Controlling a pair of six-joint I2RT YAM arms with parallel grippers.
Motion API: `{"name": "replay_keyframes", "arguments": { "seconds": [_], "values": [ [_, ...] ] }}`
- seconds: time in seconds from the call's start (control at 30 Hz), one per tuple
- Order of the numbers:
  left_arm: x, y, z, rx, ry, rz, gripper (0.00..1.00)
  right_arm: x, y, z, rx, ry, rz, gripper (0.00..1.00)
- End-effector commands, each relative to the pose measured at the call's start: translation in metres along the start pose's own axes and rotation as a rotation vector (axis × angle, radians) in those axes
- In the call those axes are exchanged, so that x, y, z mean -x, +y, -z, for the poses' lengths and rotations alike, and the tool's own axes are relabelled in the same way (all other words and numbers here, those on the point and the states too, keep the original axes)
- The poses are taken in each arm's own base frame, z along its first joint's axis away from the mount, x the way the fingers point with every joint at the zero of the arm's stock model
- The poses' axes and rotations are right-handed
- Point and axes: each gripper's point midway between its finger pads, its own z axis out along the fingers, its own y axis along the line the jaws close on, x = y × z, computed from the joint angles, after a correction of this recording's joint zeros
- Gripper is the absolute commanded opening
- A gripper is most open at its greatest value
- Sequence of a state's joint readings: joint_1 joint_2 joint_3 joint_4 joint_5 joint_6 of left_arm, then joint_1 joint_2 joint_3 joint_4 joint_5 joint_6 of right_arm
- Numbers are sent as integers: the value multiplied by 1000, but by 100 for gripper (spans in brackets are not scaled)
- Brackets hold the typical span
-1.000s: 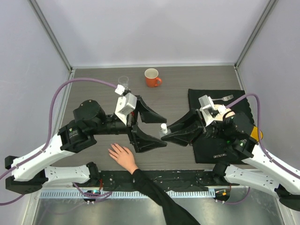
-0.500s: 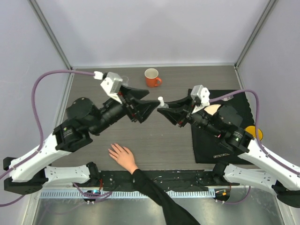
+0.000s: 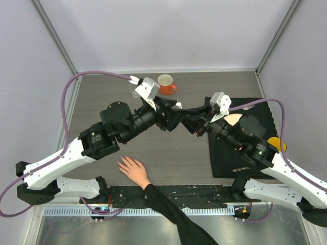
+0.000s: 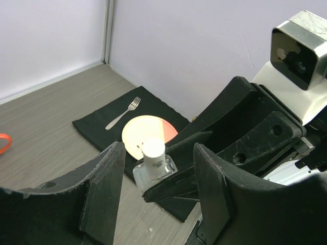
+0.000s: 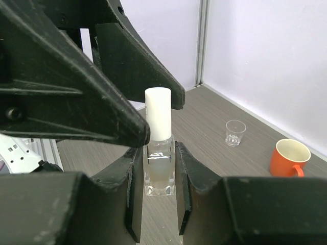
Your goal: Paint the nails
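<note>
A small clear bottle [image 5: 159,153] with a white cap [image 3: 179,104] is held upright above the table. My right gripper [image 5: 159,190] is shut on its glass body. My left gripper [image 4: 158,196] faces it from the other side. Its fingers [image 4: 102,196] stand open on either side of the white cap, with gaps showing on both sides. In the top view both grippers meet over the table's middle, left gripper [image 3: 171,113] against right gripper [image 3: 188,116]. A bare hand [image 3: 134,171] with a black sleeve lies flat at the near edge. Its nails are too small to make out.
An orange mug [image 3: 166,84] and a small clear cup [image 3: 134,89] stand at the back. A black mat [image 3: 255,109] at the right carries a round plate [image 4: 145,133] and a fork [image 4: 122,113]. Grey walls close off three sides.
Both arms swung toward the back middle. The right gripper carried the bottle toward the back. The left gripper came in around the cap and its jaws narrowed.
</note>
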State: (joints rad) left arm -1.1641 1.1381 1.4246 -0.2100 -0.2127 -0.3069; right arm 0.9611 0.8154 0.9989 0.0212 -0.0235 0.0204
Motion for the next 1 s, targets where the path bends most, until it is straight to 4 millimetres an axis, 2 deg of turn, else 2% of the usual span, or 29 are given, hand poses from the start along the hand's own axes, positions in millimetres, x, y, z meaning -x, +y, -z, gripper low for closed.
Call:
{"name": "replay_keyframes", "arguments": {
  "seconds": [0.0, 0.07, 0.17, 0.23, 0.37, 0.4, 0.43, 0.47, 0.5, 0.53, 0.57, 0.6, 0.63, 0.73, 0.9, 0.93, 0.97],
  "values": [
    [14, 4, 3, 44, -53, 62, 57, 41, -1, 7, -12, -124, 6, 1],
    [9, 7, 3, 62, -34, 80, 56, 43, -1, 8, -12, -132, 2, 1],
    [6, -1, 1, 27, -23, 109, 54, 48, 5, 9, 18, -149, -9, 1],
    [7, -6, 1, 1, -24, 123, 47, 51, 8, 12, 32, -162, -21, 1],
    [8, -21, 5, -87, -21, 128, 19, 57, 17, 19, 80, -180, -37, 1],
    [8, -27, 5, -121, -21, 126, 4, 59, 21, 21, 100, -184, -49, 1],
    [7, -33, 6, -161, -12, 114, 0, 65, 26, 26, 126, -202, -60, 1],
    [-2, -63, 16, -347, 44, 95, 0, 69, 32, 30, 160, -216, -78, 1],
    [-4, -78, 22, -451, 63, 77, 0, 73, 51, 38, 266, -226, -89, 1],
    [-12, -96, 30, -579, 101, 65, 0, 86, 67, 49, 356, -278, -134, 1],
    [-19, -121, 50, -763, 152, 61, 0, 91, 81, 57, 440, -292, -154, 1],
    [-18, -131, 59, -846, 159, 66, 0, 92, 103, 70, 582, -282, -177, 1],
    [-19, -138, 63, -900, 175, 70, 0, 101, 115, 74, 665, -296, -257, 1],
    [-20, -150, 80, -1024, 203, 71, 0, 107, 140, 92, 864, -281, -370, 1],
    [-11, -150, 88, -1034, 173, 32, 0, 100, 140, 91, 864, -284, -380, 1],
    [-8, -146, 84, -990, 158, 26, 4, 98, 138, 89, 850, -274, -379, 1],
    [-13, -140, 82, -945, 185, 31, 21, 98, 136, 89, 831, -286, -343, 1]
  ]
}}
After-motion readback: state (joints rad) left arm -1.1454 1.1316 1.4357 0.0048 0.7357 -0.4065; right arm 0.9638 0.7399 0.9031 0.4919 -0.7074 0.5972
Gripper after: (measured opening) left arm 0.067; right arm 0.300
